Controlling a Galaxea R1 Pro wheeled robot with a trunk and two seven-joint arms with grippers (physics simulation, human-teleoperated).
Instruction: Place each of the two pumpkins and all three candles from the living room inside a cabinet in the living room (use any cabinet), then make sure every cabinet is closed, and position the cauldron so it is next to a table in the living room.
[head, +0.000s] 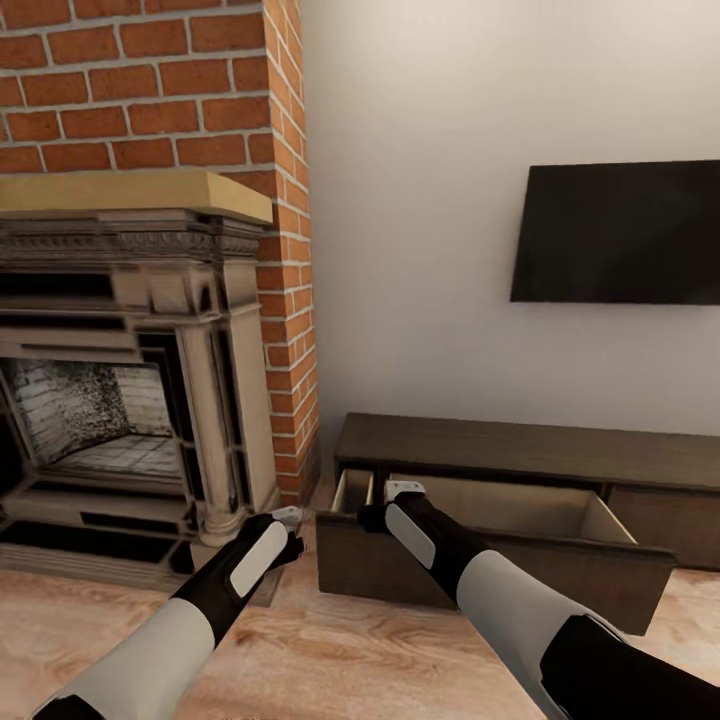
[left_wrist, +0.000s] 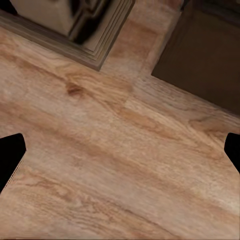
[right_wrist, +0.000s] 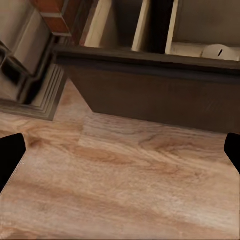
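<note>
Meanwhile, the cabinet (head: 520, 450) stands against the pale wall beneath the television (head: 618, 232), its left drawer (head: 480, 560) pulled out. Inside, in the right wrist view, 1 cream candle (right_wrist: 219, 51) lies in a beige compartment. Both grippers, the left gripper (head: 287, 517) and right gripper (head: 402, 489), hover spread wide and empty above the wood floor (left_wrist: 115, 165) beside the fireplace (head: 130, 400).

both arms wear smooth white shells on the forearms, turning glossy black toward the wrists. each black wrist section carries a long pale grey rounded panel on top. the left gripper (head: 288, 517) and the right gripper (head: 404, 489) end in small light grey blocks. in the wrist views, the fingertips (left_wrist: 11, 157) are flat black, with angled corners.
</note>
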